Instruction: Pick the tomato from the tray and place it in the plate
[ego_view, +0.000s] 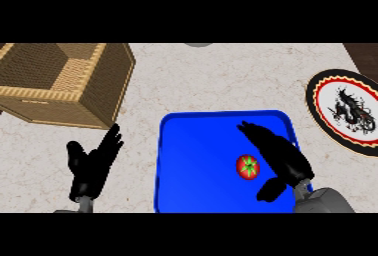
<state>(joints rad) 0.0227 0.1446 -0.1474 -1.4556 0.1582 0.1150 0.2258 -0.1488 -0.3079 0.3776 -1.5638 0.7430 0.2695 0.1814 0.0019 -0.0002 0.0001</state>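
Note:
A red tomato (248, 166) with a green stem lies on the blue tray (196, 165), right of the tray's middle. My right hand (280, 155) hovers over the tray's right side, just right of the tomato, fingers straight and pointing up-left, thumb hanging below; it is open and holds nothing. The plate (347, 111), white with a black and red pattern and a dark rim, sits at the right edge of the counter, partly cut off. My left hand (92, 165) rests open at the lower left, left of the tray, fingers up.
A large wicker basket (66, 82) stands at the upper left of the marble counter (221, 75). A grey object (198, 44) peeks in at the top edge. A dark brown strip (363, 54) shows at the top right corner.

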